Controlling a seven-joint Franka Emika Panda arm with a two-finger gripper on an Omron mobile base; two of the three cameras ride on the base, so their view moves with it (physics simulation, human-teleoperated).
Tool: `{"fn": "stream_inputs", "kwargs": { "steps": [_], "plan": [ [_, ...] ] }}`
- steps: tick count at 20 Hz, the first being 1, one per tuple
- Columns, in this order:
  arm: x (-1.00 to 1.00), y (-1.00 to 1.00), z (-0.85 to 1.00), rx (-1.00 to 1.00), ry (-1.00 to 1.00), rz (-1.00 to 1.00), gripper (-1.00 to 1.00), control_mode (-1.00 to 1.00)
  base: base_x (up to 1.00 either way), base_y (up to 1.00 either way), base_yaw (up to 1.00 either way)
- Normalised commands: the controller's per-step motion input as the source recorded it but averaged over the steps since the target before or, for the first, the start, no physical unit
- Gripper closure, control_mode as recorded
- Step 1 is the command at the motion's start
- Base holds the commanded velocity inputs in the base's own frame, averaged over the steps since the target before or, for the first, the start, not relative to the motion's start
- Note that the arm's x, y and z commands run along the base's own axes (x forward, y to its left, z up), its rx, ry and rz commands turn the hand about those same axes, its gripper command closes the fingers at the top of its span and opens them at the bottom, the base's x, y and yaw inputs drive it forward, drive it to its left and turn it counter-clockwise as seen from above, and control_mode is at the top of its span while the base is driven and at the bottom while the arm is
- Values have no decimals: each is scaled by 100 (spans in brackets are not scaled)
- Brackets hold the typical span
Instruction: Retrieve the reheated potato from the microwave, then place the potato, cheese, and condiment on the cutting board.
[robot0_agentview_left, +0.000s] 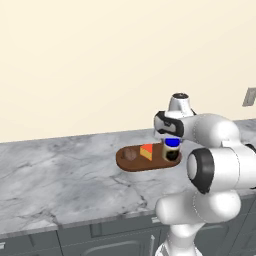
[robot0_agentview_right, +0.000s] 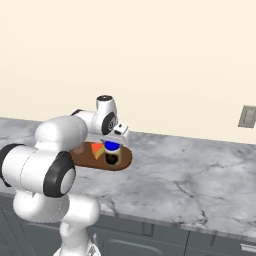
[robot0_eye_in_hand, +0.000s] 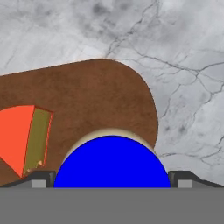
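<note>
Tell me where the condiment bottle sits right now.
The condiment bottle stands on the right end of the cutting board, beside the cheese, directly under the open tool.

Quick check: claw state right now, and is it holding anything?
Claw: open, its fingertips standing on either side of the condiment bottle's blue cap on the cutting board; contact cannot be told.

We see the brown oval board (robot0_agentview_left: 131, 165) flat on the marble, carrying the dark potato (robot0_agentview_left: 130, 154), the orange cheese (robot0_agentview_left: 146, 151) with its red side, and the blue-capped bottle (robot0_agentview_left: 171, 148). The bottle stands upright between our fingertips (robot0_eye_in_hand: 40, 179), cheese just beside it, potato beyond.
</note>
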Motion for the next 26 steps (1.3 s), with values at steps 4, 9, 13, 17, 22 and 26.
{"fn": "stream_inputs", "kwargs": {
  "steps": [4, 9, 13, 17, 22, 26],
  "plan": [
    [26, 7, -3, 0, 1, 7, 100, -100, 0, 0, 0],
    [11, 2, -15, 0, 1, 6, 100, -100, 0, 0, 0],
    [13, 3, -8, 0, 0, 5, 100, -100, 0, 0, 0],
    [2, 4, -13, 0, 0, 4, 100, -100, 0, 0, 0],
    [0, 4, -22, 0, -1, 3, 100, -100, 0, 0, 0],
    [-3, 2, -27, 0, -4, 5, 100, -100, 0, 0, 0]
  ]
}}
